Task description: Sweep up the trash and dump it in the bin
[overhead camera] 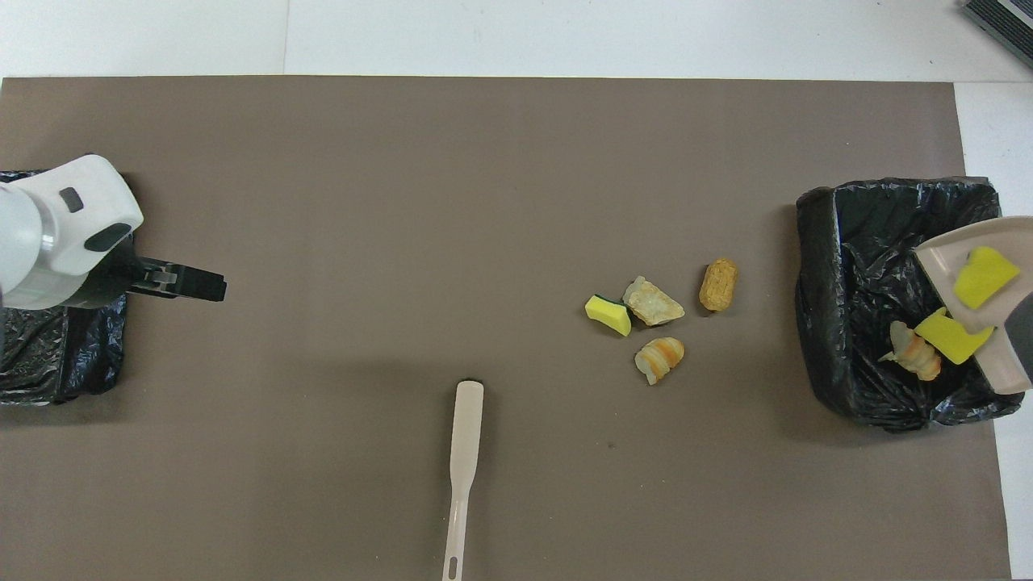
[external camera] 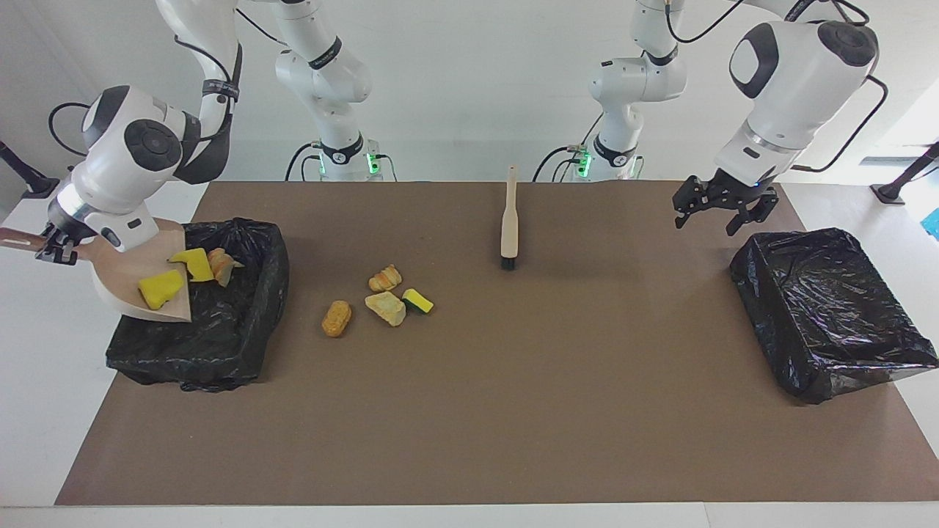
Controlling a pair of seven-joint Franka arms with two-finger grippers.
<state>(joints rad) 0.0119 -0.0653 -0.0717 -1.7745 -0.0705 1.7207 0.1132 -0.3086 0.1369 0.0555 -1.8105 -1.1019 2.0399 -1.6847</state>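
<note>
My right gripper [external camera: 55,246] is shut on the handle of the beige dustpan [external camera: 125,282], which it holds tilted over the black-lined bin [external camera: 220,352] at the right arm's end. Two yellow sponge pieces [external camera: 160,288] [external camera: 194,264] lie in the pan. A striped lump [external camera: 220,264] is at the pan's lip over the bin. Several scraps lie on the mat beside that bin: a green-backed sponge [external camera: 417,301], a tan lump [external camera: 386,308], a striped lump [external camera: 386,279] and an orange-brown lump [external camera: 337,318]. My left gripper [external camera: 708,220] is moving, open, over the mat near the other bin.
A beige brush [external camera: 509,220] lies on the brown mat [external camera: 513,411] near the robots' edge, bristles pointing away from them. A second black-lined bin [external camera: 829,315] stands at the left arm's end. In the overhead view the dustpan [overhead camera: 952,258] overhangs its bin [overhead camera: 847,242].
</note>
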